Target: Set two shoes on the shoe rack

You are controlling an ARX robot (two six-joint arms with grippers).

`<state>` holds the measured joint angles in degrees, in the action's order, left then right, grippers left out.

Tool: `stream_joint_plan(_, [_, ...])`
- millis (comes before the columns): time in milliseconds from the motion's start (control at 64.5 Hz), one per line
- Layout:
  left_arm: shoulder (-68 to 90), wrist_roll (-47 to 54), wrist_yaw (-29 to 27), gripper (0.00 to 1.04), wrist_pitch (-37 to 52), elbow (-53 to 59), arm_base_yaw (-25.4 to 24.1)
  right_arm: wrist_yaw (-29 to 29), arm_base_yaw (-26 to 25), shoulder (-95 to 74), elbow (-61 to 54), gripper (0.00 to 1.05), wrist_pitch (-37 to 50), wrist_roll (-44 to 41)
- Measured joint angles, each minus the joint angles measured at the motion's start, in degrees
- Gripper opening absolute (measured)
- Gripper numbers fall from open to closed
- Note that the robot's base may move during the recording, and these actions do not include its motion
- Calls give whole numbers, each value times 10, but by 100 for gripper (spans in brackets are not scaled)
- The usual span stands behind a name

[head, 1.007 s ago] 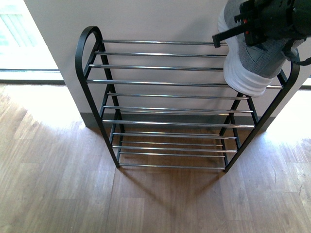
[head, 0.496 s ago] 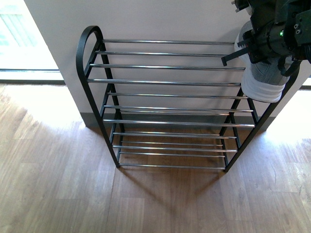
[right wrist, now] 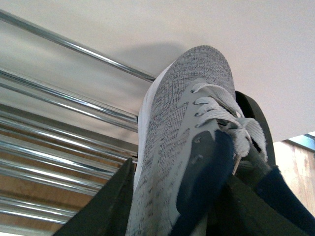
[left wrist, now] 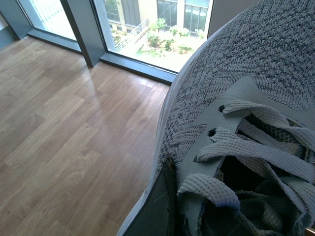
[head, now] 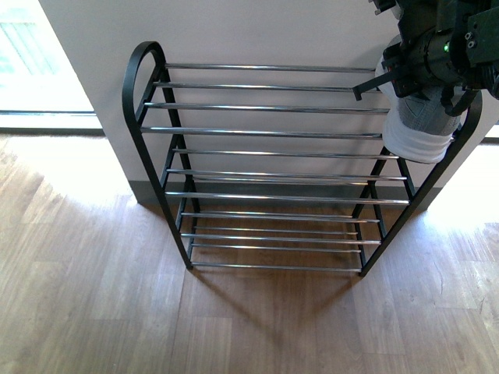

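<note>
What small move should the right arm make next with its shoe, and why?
Probably finish letting go of the shoe on the top rods of the shoe rack, then nudge it into place or back away. The shoe rests on the rods at that shelf's right end, and the right gripper is already opening.

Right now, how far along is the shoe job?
Done: the first shoe rests on the shoe rack. In hand: the right gripper is letting go of the first shoe at the rack's top tier, right end. The left wrist view shows the second shoe, apparently in the left gripper, above the floor. Left: set the second shoe on the rack.
</note>
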<state>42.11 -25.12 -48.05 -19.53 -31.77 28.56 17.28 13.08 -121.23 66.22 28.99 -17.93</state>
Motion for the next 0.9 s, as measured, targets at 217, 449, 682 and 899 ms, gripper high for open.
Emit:
stream_joint_plan(217, [0,0,0,2,0,0,0,-78,0,140,-104,84,15,41])
stream_joint_plan(449, [0,0,0,2,0,0,0,-204,-22,366,-263,96,-7,105])
stream_joint_plan(682, [0,0,0,2,0,0,0,-335,-73,591,-392,96,-80,163])
stream_joint_plan(899, [0,0,0,2,0,0,0,-456,-166,766,-484,96,-118,218])
